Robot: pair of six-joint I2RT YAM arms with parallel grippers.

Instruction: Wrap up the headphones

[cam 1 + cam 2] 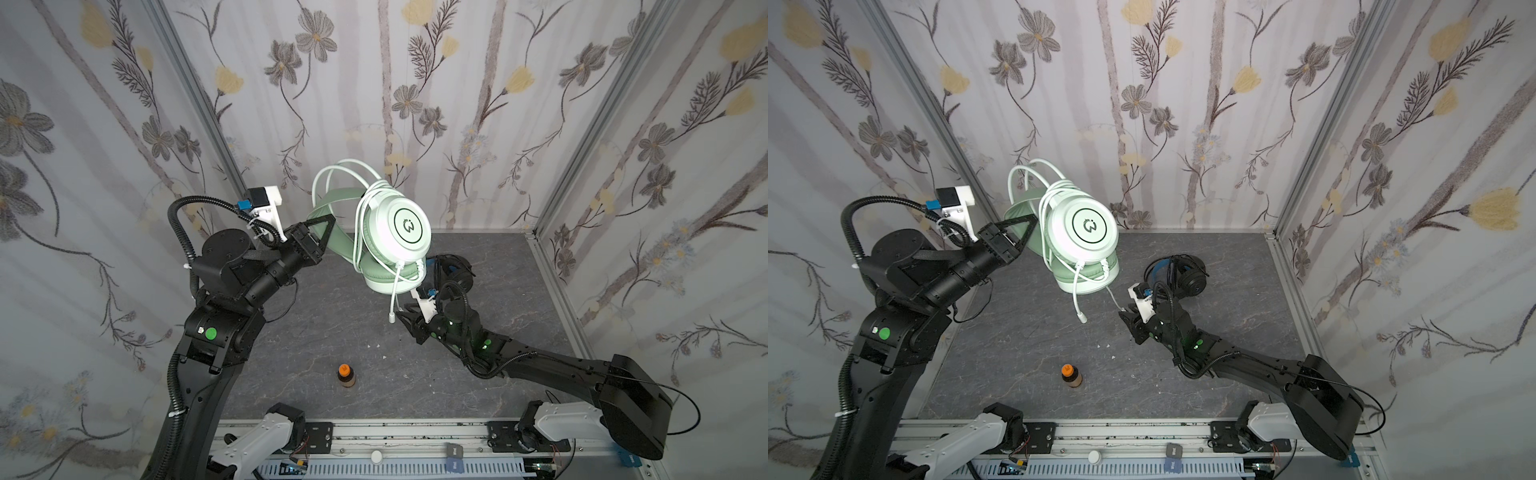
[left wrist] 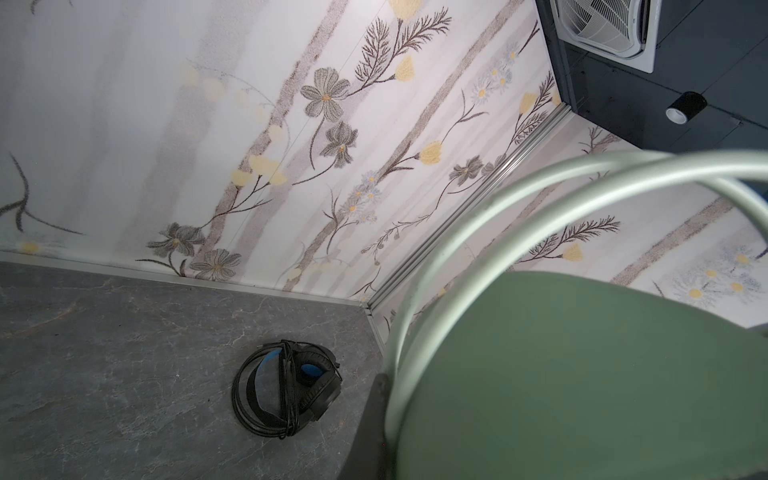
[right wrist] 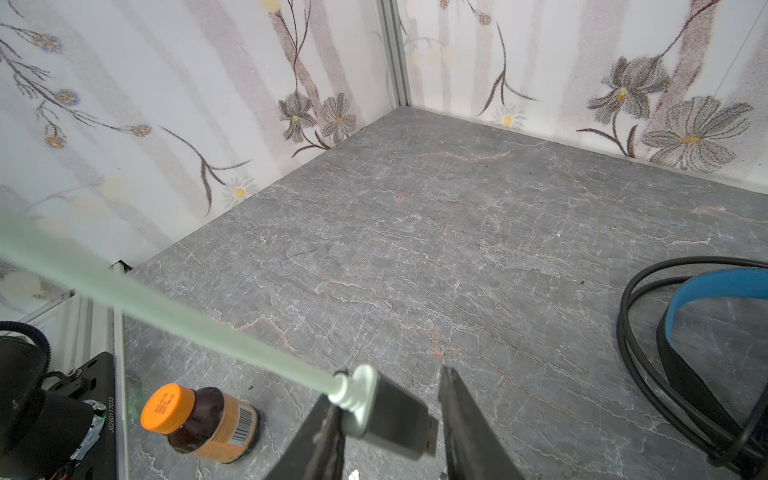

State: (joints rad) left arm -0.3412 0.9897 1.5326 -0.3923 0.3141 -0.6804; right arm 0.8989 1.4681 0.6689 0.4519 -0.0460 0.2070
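Note:
The mint-green headphones (image 1: 409, 226) (image 1: 1088, 226) hang in the air over the back of the table, white cable looped round the headband and ear cup. My left gripper (image 1: 328, 226) (image 1: 1027, 226) is shut on the green headband (image 2: 582, 374). The cable's loose end (image 3: 166, 307) runs down to a dark USB plug (image 3: 390, 411). That plug lies between the jaws of my right gripper (image 1: 401, 313) (image 3: 388, 386). It touches one finger, with a gap to the other. The black headphones (image 1: 455, 270) (image 2: 286, 390) lie wrapped on the table at the back right.
A small brown bottle with an orange cap (image 1: 345, 376) (image 3: 199, 424) stands near the front middle of the grey table (image 1: 291, 374). Flowered walls close the left, back and right sides. A metal rail (image 1: 415, 432) runs along the front.

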